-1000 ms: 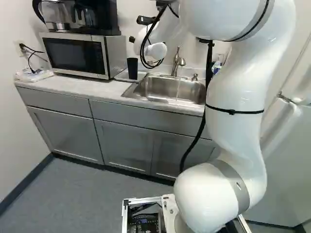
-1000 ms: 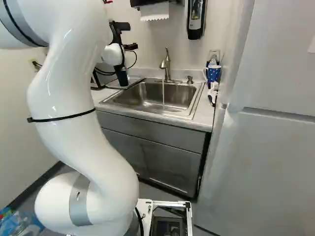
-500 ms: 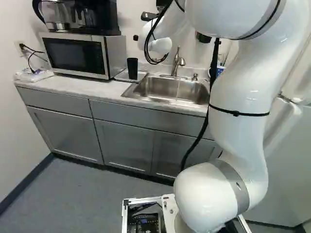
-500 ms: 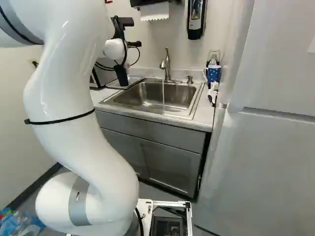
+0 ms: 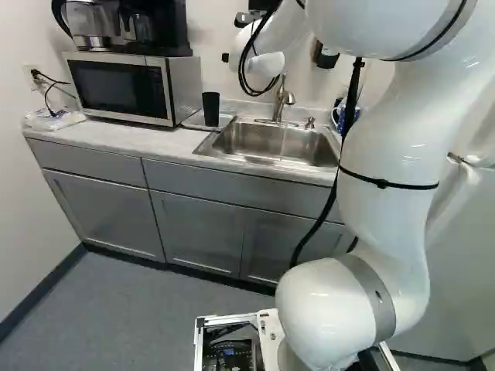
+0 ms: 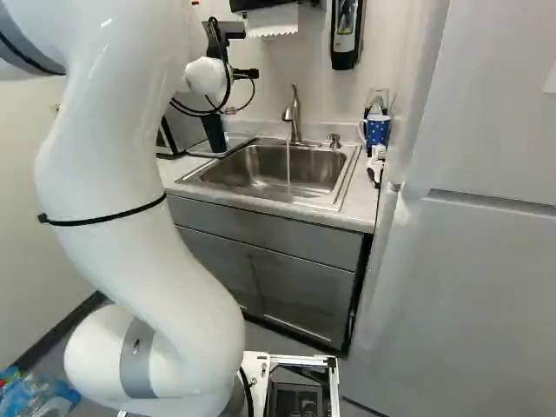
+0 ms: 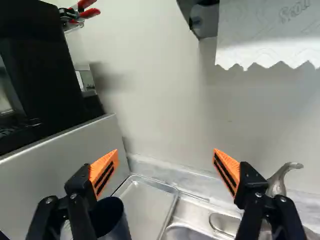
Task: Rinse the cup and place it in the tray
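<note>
Right base view: the claw (image 6: 247, 74) is higher than the black cup (image 6: 215, 134); water runs from the faucet (image 6: 294, 113). Wrist view: the claw (image 7: 165, 156) is released, spread wide; the cup stands below one finger, by the metal tray (image 7: 147, 202).

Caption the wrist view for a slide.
Open black gripper with orange pads, near a dark cylindrical cup and rectangular metal tray.

I see a coffee maker (image 5: 158, 31) on the microwave (image 5: 120, 87), a paper towel (image 6: 273, 22) and a dispenser (image 6: 345, 39) on the wall (image 6: 261, 87), a blue mug (image 6: 377, 131) near the fridge (image 6: 469, 287).
</note>
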`<state>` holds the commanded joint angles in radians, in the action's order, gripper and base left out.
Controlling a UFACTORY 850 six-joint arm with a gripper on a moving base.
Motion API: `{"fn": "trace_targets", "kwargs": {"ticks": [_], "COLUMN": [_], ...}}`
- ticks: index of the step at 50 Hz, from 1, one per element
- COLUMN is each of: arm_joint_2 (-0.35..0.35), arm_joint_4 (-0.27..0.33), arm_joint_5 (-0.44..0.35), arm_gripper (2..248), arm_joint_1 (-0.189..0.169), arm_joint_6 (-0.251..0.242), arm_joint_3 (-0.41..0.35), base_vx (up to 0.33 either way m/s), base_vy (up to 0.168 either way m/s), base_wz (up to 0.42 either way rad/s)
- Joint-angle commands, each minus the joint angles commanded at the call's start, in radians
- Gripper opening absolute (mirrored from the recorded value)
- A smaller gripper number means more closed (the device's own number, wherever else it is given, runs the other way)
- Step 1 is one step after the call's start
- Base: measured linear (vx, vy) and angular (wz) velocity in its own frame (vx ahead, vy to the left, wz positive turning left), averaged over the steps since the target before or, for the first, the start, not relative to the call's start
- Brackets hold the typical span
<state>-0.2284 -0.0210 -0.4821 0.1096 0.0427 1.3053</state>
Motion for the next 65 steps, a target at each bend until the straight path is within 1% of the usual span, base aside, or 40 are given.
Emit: {"fn": "trace_targets", "kwargs": {"ticks": [17,32,50,65], "arm_joint_2": [0.012,-0.004,-0.054,-0.125], "arm_joint_4": [0.0,0.0,0.0,0.0], "arm_joint_5": [0.042,0.065,0.065,0.091], "arm_gripper": [247,247,247,247], "arm_joint_1": [-0.043,-0.081,-0.124,-0.145], "arm_joint_6": [0.0,0.0,0.0,0.0], "arm_joint_3": [0.022,0.043,0.099,0.181], "base_vx": [0.0,0.0,0.0,0.0], "base_vy": [0.0,0.0,0.0,0.0], "base_wz": [0.0,0.0,0.0,0.0]}}
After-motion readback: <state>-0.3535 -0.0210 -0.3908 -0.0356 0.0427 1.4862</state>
